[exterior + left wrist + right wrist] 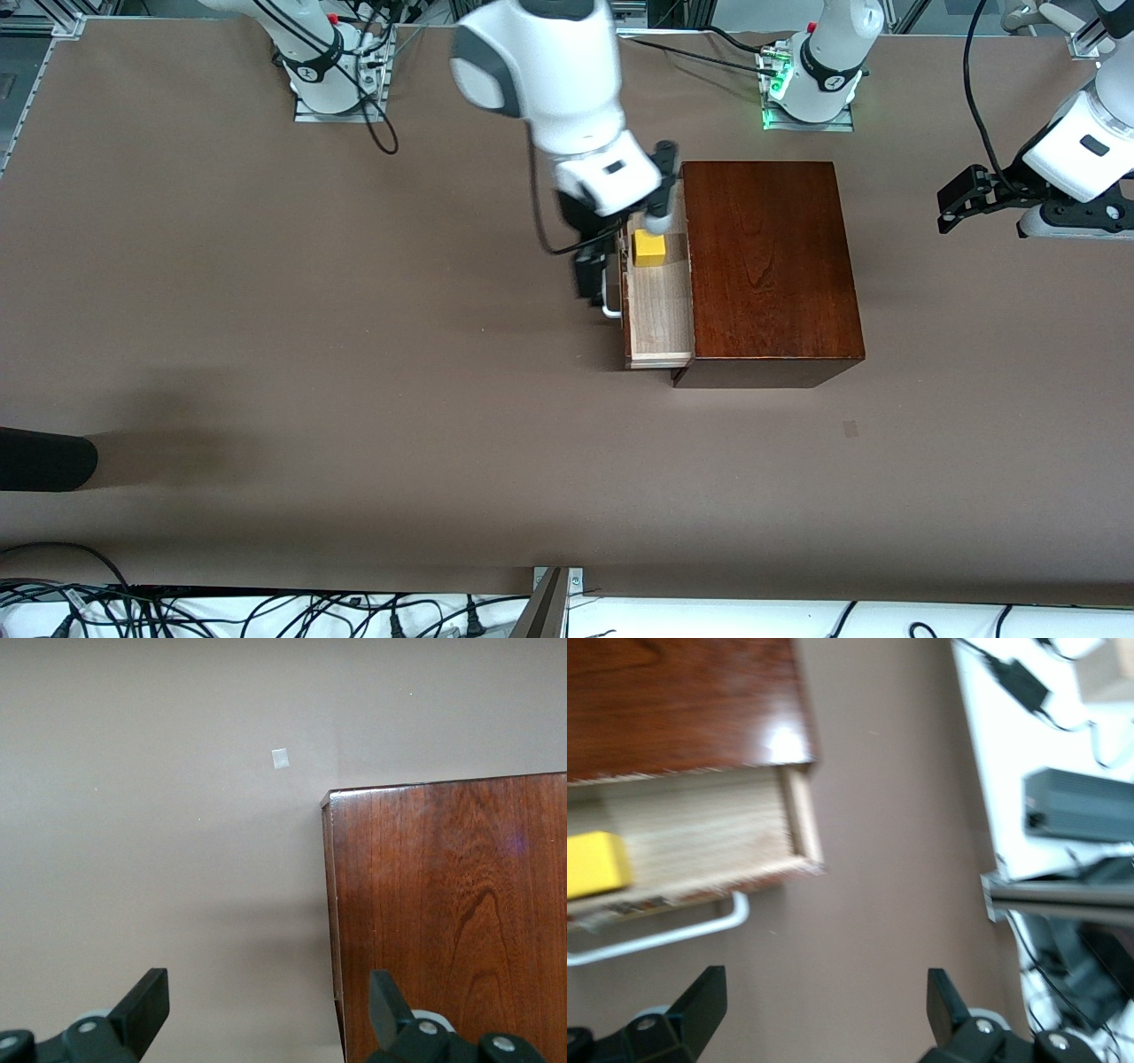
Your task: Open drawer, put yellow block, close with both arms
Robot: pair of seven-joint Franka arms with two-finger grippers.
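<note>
The dark wooden box (771,266) stands mid-table with its drawer (660,306) pulled out toward the right arm's end. The yellow block (649,249) lies in the pale tray, at the end farther from the front camera. My right gripper (592,270) hangs open and empty by the white loop handle (611,301). The right wrist view shows the block (594,865), the tray (700,828), the handle (664,935) and my open gripper (824,1010) over bare table. My left gripper (957,199) is open and empty, over the table past the box at the left arm's end. Its wrist view shows the gripper (266,1010) and the box's corner (452,904).
A small grey tape mark (850,429) lies on the brown table nearer the front camera than the box; it shows in the left wrist view (280,758). A black rounded object (44,461) juts in at the right arm's end. Cables (266,611) lie along the front edge.
</note>
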